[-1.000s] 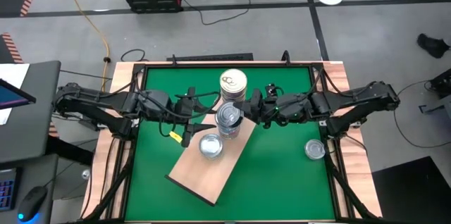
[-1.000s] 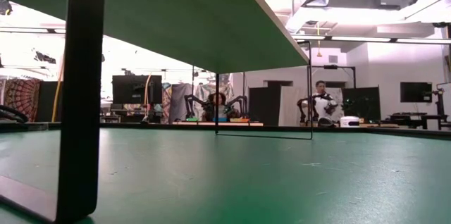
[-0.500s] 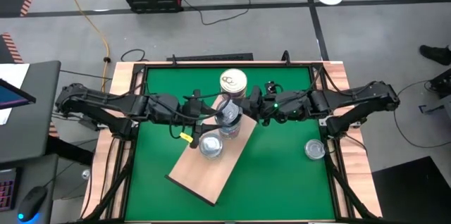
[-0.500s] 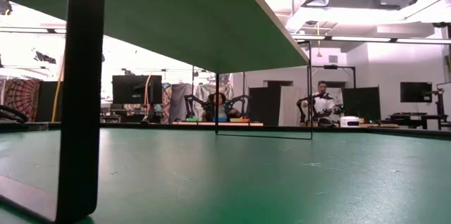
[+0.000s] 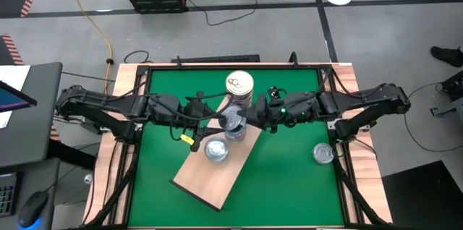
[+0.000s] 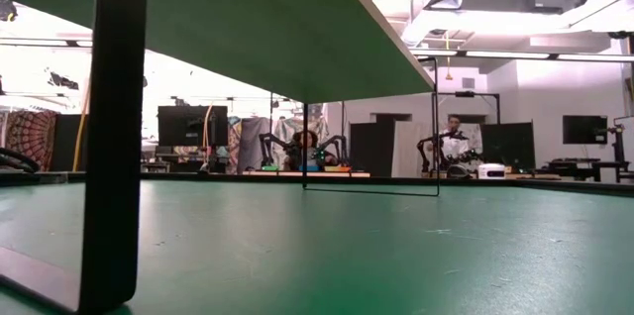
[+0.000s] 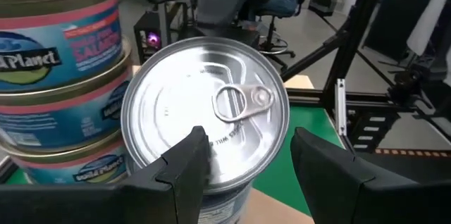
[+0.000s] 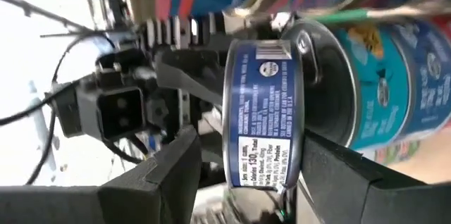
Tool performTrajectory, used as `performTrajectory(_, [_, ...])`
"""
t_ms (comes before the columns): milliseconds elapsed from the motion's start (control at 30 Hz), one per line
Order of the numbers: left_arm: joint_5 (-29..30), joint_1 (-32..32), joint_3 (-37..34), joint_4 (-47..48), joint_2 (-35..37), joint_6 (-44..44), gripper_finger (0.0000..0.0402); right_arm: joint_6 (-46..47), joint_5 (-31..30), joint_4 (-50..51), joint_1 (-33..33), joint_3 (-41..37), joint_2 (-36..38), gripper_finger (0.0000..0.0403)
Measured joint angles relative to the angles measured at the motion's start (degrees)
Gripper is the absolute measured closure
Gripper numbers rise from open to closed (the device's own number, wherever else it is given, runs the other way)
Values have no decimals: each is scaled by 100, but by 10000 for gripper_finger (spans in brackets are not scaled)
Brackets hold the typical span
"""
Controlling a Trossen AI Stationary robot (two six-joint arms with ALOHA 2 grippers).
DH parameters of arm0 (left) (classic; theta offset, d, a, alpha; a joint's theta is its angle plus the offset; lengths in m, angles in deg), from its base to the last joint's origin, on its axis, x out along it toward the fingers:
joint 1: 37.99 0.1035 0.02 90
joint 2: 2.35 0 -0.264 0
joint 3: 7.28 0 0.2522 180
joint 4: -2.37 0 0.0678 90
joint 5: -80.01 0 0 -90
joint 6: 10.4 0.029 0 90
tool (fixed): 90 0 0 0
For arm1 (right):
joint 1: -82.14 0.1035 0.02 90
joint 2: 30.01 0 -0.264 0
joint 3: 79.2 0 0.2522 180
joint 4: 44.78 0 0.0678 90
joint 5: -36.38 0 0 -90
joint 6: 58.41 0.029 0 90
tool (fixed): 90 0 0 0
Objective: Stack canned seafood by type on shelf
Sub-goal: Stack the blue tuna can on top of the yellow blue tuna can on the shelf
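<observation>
A: Where are both hands?
B: Over the shelf (image 5: 217,176), meeting at the silver-lid stack (image 5: 233,123) from opposite sides. Left hand (image 5: 215,120) on one side, right hand (image 5: 249,114) on the other.

A: Grip state?
B: Right hand has its fingers (image 8: 158,175) on either side of a blue-label tin (image 8: 262,111) turned on edge, lid facing away. Not clamped on it. Left hand's fingers (image 7: 184,164) are parted around the rim of a silver pull-tab tin (image 7: 208,115). Can't tell if they squeeze it or just bracket it.

A: Same tin?
B: Can't confirm.

A: What's crowding them?
B: Gold-lid stack (image 5: 239,85) just beside, toward the table's far edge. In the left wrist view it's the pink and blue labelled tins (image 7: 60,62), touching or nearly touching the silver one. A low silver tin (image 5: 216,149) sits on the shelf nearer the front.

A: Strays?
B: One tin (image 5: 323,153) alone on the green table (image 5: 289,179), by the right edge, well apart from the shelf.

A: Shelf orientation?
B: Skewed diagonally on the table.
</observation>
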Motion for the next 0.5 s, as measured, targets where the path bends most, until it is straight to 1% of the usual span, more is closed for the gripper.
performTrajectory(100, [-27,-4,0,-16,0,-34,210,-139,355,52,-65,0,30,149])
performTrajectory(233, [-3,-2,0,-57,0,-138,210,-280,558,375,-165,0,116,149])
performTrajectory(333, [20,-2,0,-55,0,-201,210,-288,585,620,-237,0,180,149])
performTrajectory(500, [148,-2,0,-98,-2,-226,210,-313,585,539,-316,0,192,149])
